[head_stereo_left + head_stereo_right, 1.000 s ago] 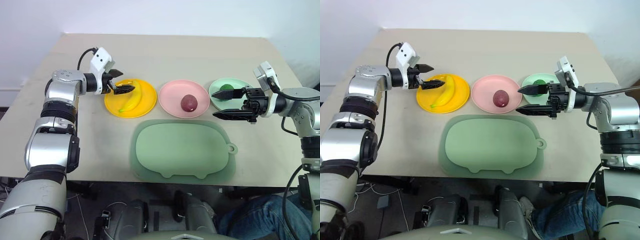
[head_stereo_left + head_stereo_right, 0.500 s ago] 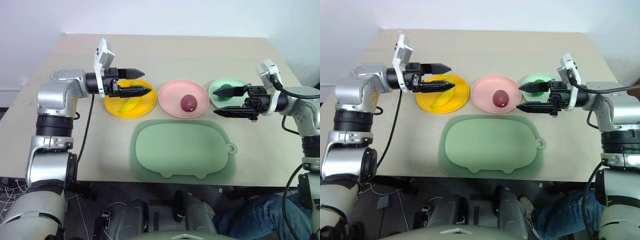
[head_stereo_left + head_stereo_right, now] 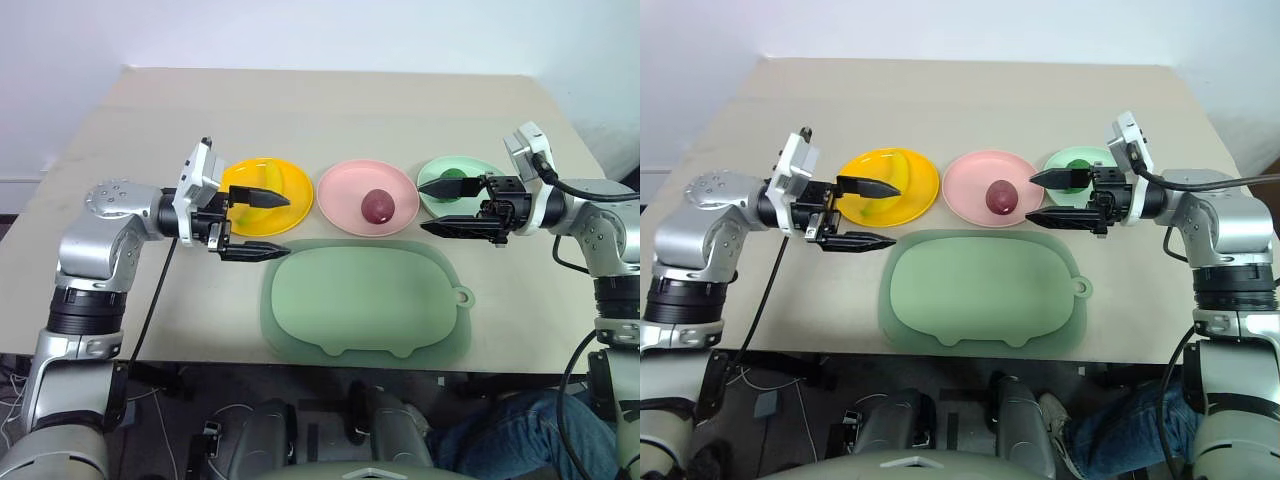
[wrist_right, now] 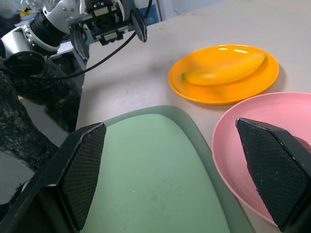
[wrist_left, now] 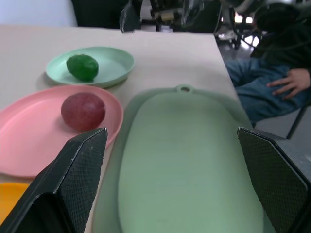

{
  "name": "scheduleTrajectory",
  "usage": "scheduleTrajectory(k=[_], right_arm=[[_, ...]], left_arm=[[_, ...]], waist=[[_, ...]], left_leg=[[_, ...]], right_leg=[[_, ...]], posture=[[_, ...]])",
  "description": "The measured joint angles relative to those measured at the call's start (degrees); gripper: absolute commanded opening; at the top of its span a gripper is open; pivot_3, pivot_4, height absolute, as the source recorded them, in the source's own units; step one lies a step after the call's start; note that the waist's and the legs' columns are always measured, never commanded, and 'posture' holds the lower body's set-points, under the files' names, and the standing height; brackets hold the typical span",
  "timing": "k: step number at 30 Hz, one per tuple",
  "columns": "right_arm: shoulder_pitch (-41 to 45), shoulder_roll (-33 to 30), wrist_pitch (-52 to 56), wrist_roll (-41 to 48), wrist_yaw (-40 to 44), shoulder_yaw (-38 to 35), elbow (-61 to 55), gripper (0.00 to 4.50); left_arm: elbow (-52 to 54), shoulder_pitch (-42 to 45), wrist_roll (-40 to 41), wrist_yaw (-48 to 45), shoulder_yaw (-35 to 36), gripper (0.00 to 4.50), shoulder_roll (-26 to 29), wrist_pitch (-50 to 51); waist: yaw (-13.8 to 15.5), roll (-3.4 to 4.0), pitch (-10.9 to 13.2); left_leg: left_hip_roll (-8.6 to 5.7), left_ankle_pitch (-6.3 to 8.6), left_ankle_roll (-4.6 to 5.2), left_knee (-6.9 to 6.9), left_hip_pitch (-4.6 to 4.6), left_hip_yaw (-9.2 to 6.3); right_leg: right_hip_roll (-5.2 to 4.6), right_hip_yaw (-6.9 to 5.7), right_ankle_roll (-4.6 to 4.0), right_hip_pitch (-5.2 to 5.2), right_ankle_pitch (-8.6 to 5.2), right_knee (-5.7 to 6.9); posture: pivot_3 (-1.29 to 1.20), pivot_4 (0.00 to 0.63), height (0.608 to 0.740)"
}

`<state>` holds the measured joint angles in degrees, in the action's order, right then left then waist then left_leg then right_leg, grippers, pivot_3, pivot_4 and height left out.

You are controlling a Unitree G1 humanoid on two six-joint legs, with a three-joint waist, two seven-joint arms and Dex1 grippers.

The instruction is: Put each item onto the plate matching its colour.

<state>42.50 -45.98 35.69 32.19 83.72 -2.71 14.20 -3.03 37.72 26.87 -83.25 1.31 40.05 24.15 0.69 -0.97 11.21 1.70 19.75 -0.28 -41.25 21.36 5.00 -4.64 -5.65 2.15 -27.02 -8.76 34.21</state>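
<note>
Three fruits sit on matching plates: banana [image 4: 226, 72] on yellow, red on pink, green on mint. Both grippers, L [image 3: 252, 225] & R [image 3: 447, 207], apart, empty.

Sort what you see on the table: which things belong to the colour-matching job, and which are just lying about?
Belong to the job:
banana on the orange-yellow plate
red-purple fruit on the pink plate
green fruit on the mint green plate

Just lying about:
large pale green board, with nothing on it
</note>
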Motion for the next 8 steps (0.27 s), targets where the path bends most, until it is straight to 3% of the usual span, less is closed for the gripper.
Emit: scheduleTrajectory(k=[8], right_arm=[[2.6, 1.3, -2.1, -1.2, 1.1, 1.8, 3.9, 4.5]], left_arm=[[2.2, -0.6, 0.2, 3.8, 0.6, 4.48, 0.6, -0.6]], waist=[[0.0, 0.0, 0.0]], left_leg=[[0.0, 0.02, 0.04, 0.0, 0.0, 0.0]], right_leg=[[0.0, 0.0, 0.0, 0.01, 0.0, 0.0]], posture=[[0.0, 0.15, 0.74]])
